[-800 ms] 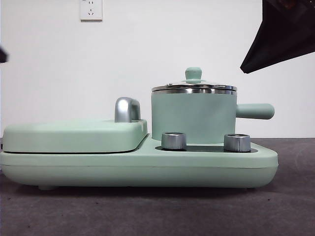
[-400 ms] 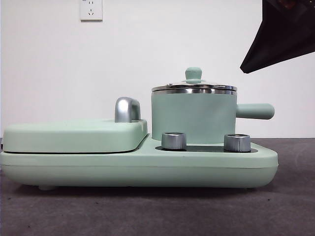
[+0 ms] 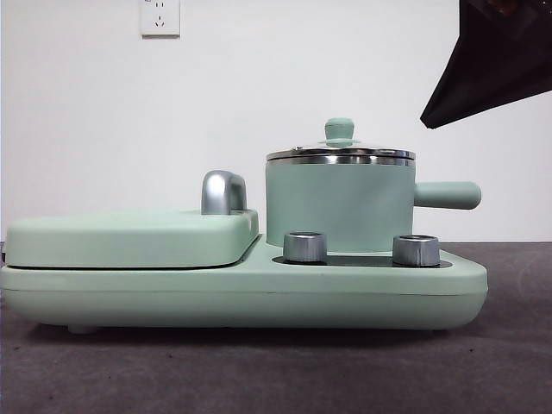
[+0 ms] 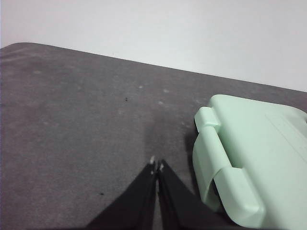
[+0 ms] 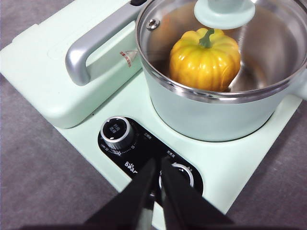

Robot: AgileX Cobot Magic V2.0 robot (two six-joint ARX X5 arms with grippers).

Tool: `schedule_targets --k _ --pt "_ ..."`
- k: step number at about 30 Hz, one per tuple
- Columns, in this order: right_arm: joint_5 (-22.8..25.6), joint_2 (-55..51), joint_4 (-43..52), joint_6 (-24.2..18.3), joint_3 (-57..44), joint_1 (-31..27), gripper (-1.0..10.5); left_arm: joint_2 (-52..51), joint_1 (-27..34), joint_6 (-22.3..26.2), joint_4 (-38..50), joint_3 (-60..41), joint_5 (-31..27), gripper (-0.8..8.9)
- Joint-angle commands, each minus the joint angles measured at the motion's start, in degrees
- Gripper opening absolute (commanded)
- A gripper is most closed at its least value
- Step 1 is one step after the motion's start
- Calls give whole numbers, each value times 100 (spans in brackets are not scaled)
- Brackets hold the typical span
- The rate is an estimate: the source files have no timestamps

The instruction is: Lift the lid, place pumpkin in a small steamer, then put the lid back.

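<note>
The small steamer [image 3: 338, 205] stands on the mint-green appliance base, its side handle pointing right. The glass lid [image 3: 340, 153] rests on its rim. In the right wrist view the lid [image 5: 163, 24] covers the steamer [image 5: 211, 115] and the yellow-orange pumpkin [image 5: 205, 59] sits inside under the glass. My right gripper [image 5: 158, 165] is shut and empty, hovering above the base's control knobs; it shows as a dark shape at the front view's top right [image 3: 496, 56]. My left gripper [image 4: 156, 166] is shut and empty over the grey table beside the base's end.
The appliance base [image 3: 241, 293] has two steel knobs [image 3: 304, 247] in front and a wide flat cover [image 3: 129, 237] with a chrome handle [image 3: 222, 191] on the left. Grey table surface surrounds it. A wall outlet [image 3: 159, 15] is on the white wall.
A small dark tip at the front view's left edge has gone out of view. Nothing else has moved.
</note>
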Motion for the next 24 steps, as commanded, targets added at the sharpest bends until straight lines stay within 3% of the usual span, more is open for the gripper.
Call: schedule_targets --k 1,14,19,24 --pt "-13 31 76 20 98 35 19 -9 15 -68 66 -116 -11 7" --pt "-7 28 70 15 98 35 19 -9 15 -68 63 -116 -11 7" --pt "702 -411 407 -925 -144 -186 19 -9 15 -68 63 -116 -11 7" --pt "848 -1390 1403 -977 -1263 -1075 19 -9 15 -68 63 -116 -11 7"
